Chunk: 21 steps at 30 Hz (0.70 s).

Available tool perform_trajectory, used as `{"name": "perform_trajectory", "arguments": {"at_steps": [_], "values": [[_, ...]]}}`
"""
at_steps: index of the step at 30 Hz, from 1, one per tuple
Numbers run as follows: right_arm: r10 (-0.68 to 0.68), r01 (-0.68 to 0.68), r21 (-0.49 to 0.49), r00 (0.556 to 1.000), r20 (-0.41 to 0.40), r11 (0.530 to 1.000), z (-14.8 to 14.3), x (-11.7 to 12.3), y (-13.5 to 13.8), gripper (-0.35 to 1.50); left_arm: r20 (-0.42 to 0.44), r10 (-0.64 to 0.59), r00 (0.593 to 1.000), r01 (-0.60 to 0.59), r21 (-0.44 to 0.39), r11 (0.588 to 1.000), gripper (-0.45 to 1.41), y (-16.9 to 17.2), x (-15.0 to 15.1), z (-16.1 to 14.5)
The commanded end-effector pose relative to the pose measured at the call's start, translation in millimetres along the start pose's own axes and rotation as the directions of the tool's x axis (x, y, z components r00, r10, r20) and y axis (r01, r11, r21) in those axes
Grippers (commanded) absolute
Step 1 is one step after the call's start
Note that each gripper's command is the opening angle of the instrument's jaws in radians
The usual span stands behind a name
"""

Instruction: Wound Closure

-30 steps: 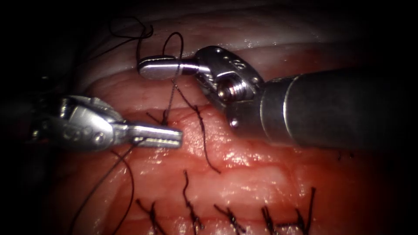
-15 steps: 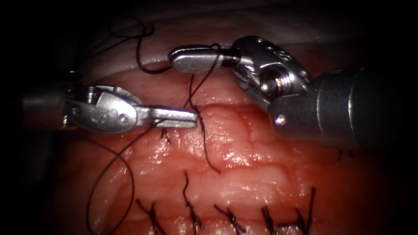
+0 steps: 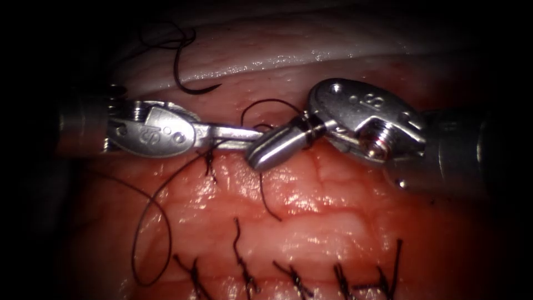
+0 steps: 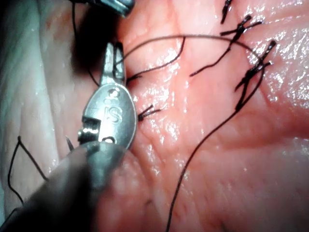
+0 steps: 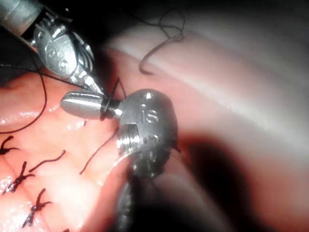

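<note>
Tissue point(image 3: 311, 211) beneath "S"-stamped tools

Dark surround, bright glare at centre

This is a surgical training setup in a research lab, not an operating room. The wet pink tissue point(image 3: 311, 211) is a slab of layered meat with a pale fatty band, and a row of finished black stitches point(image 3: 294, 278) with cut ends stands along its cut. Two small steel wristed hands, the left hand point(image 3: 244, 132) and the right hand point(image 3: 266, 151), work over it among loose dark thread point(image 3: 150, 222), seen very close under a strong endoscope light with dark edges around.
</note>
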Motion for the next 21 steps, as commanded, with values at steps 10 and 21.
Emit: {"name": "perform_trajectory", "arguments": {"at_steps": [10,21], "values": [[-0.122,0.113,0.058,0.975,0.183,0.992,2.1,-1.0,1.2,0.37,-0.005,-0.002,1.0,0.002,-0.012,1.0,-0.45,0.4,-0.6,-0.4],[-0.222,0.195,0.117,0.927,0.302,0.974,2.9,-4.4,0.4,0.89,0.013,-0.009,1.0,0.009,-0.013,1.0,-0.45,1.2,-0.5,-2.3]]}}
